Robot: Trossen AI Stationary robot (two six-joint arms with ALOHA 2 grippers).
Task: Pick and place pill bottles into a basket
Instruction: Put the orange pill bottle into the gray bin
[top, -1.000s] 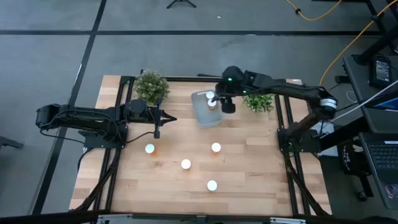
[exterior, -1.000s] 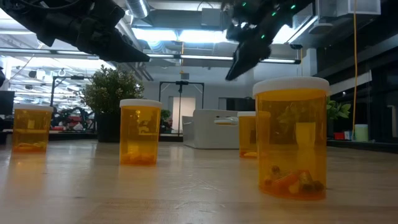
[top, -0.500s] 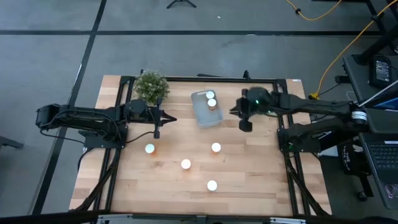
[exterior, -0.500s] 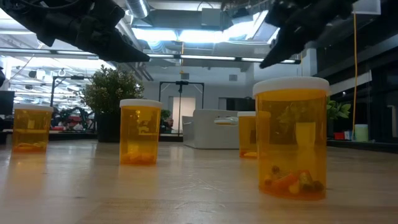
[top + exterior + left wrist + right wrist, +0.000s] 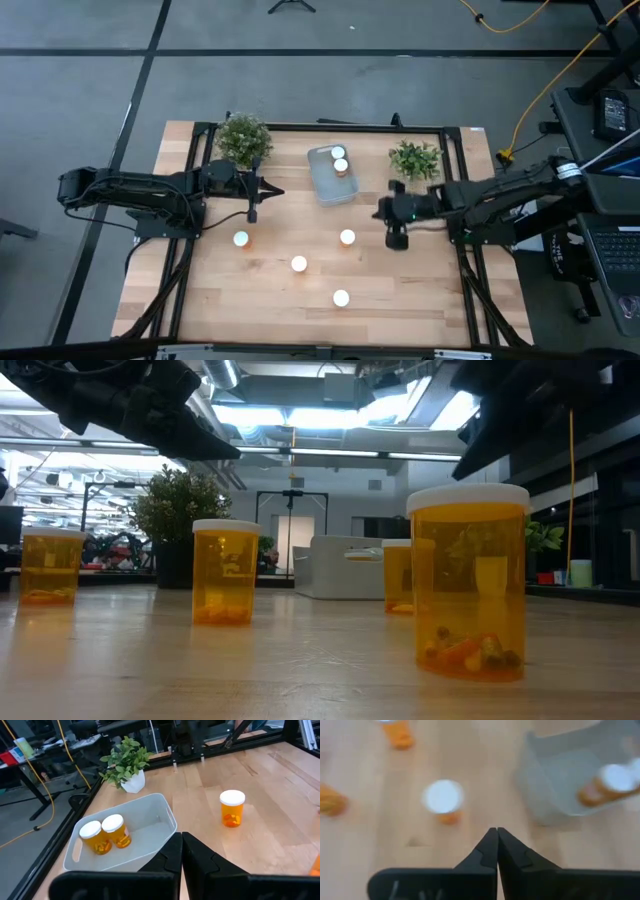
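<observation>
Dark fingers pressed together and holding nothing: we find the right gripper [image 5: 394, 238] over bare wood, just beside the nearest loose pill bottle [image 5: 347, 237], and the left gripper [image 5: 252, 213] likewise closed and empty above bare table. We count two bottles [image 5: 105, 834] lying in the basket [image 5: 329, 182] and four standing on the table [image 5: 400, 290]. Against the earlier frames, the right arm has withdrawn from above the basket toward the table's middle; the left arm has not moved.

wooden table [image 5: 400, 290], two green potted plants [image 5: 243, 139] [image 5: 415, 159]
</observation>
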